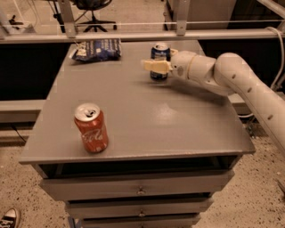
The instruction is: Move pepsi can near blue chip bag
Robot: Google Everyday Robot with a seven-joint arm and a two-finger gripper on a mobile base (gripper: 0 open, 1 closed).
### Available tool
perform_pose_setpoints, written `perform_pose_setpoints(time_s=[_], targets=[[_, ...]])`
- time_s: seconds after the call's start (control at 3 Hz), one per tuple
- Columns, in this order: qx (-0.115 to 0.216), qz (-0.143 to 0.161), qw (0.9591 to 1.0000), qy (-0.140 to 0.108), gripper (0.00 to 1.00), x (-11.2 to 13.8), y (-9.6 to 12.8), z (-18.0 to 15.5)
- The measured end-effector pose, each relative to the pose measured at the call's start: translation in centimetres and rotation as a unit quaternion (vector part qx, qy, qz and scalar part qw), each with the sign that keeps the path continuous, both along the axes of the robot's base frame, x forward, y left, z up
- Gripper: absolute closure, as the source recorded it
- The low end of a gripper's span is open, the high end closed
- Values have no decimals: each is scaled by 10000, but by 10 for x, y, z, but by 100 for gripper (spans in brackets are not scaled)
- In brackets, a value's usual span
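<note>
The pepsi can (pixel 159 52), dark blue with a silver top, stands upright at the back middle of the grey table (pixel 133 120). My gripper (pixel 158 65) reaches in from the right on a white arm and is shut on the can; a cream finger (pixel 154 66) lies across its front. The blue chip bag (pixel 98 49) lies flat at the back left corner, about a hand's width left of the can.
A red cola can (pixel 91 128) stands upright near the table's front left edge. Drawers (pixel 138 187) sit under the tabletop. A metal rail (pixel 133 35) runs behind the table, with an office chair (pixel 91 11) beyond it. A shoe (pixel 9 218) shows at bottom left.
</note>
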State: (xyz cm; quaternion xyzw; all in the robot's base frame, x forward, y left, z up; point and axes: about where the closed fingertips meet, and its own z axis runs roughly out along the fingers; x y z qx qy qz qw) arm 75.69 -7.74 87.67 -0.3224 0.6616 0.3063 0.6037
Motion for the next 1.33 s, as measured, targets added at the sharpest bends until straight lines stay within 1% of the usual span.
perform_pose_setpoints(time_s=[1.0, 1.33], targets=[[0, 2, 10000, 0, 100, 0, 0, 6], [-294, 243, 9986, -356, 100, 2, 37, 45]])
